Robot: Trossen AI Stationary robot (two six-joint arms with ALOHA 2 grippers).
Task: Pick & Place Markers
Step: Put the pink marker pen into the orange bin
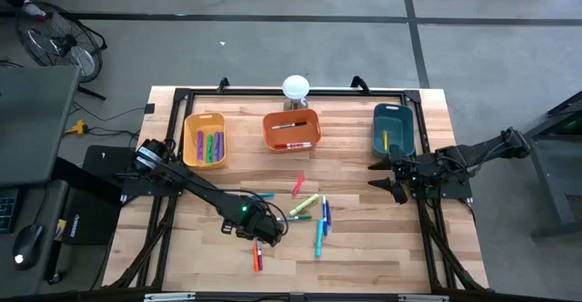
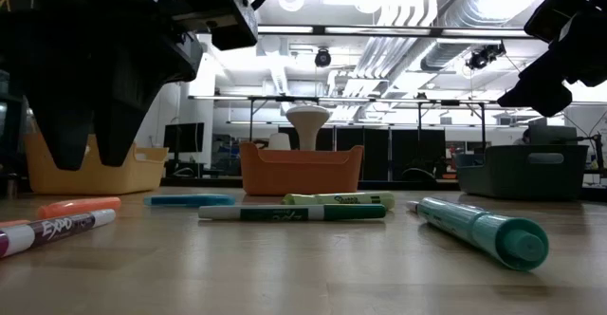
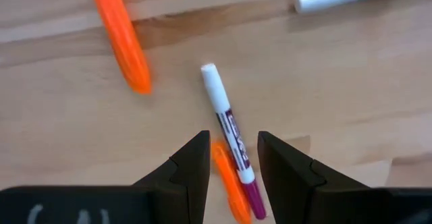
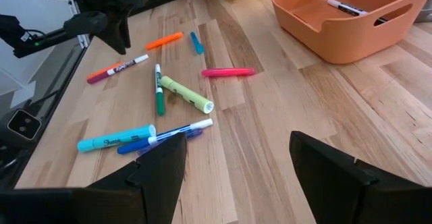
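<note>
Nearest the low camera: teal marker point(image 2: 484, 228) lying on the wooden counter point(image 1: 364, 247), beside a white-bodied green marker point(image 2: 290, 213) and a pale green highlighter point(image 2: 340, 199); white-and-purple marker point(image 2: 47, 231) and orange marker point(image 2: 78, 205) off to one side.

Left claw point(image 3: 231, 162) low over the counter's front part, fingers partly spread, straddling the white-and-purple marker point(image 3: 229, 129) and a second orange marker point(image 3: 229, 190) without pinching either. Another orange marker point(image 3: 123, 35) just beyond.

Right claw point(image 1: 389, 176) raised in front of the teal bin point(image 1: 393, 129), fingers spread wide, gripping nothing.

Three bins along the counter's far side. Yellow bin point(image 1: 204, 139): several markers, purple and green among them. Orange bin point(image 1: 292, 130): two markers, one white-bodied, one red. Teal bin: one yellowish marker against the inner wall.

Loose on the counter between the claws: pink marker point(image 4: 228, 71), pale green highlighter point(image 4: 186, 94), green marker point(image 4: 159, 90), light blue marker point(image 4: 116, 138), white-bodied blue marker point(image 4: 169, 134), small blue marker point(image 4: 196, 43).
</note>
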